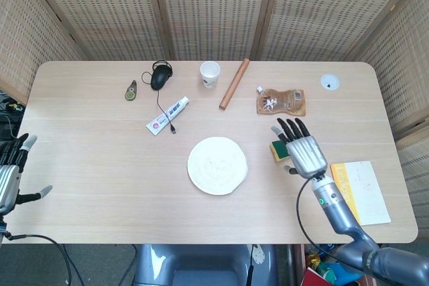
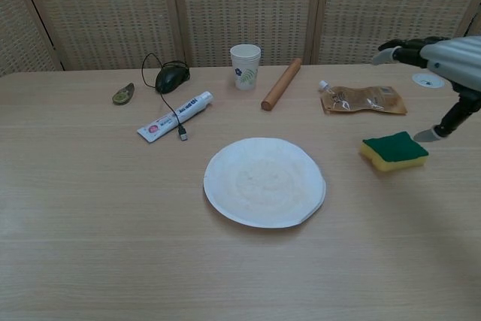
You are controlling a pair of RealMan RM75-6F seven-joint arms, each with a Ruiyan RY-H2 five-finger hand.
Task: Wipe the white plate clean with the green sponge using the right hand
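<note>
While the green sponge [image 2: 394, 150] lies free, the right hand [image 2: 436, 58] hovers just beside it.

From the head view we look almost straight down on the whole table [image 1: 100, 165], wicker screens [image 1: 214, 5] along its far edge; the chest view sits low at the near edge, facing those screens, closer to the tabletop; both views share the white plate [image 1: 217, 165], the green sponge [image 2: 394, 151], the paper cup [image 2: 245, 66] and the right hand [image 1: 305, 154]; the left hand [image 1: 9, 180] shows only from above.
</note>
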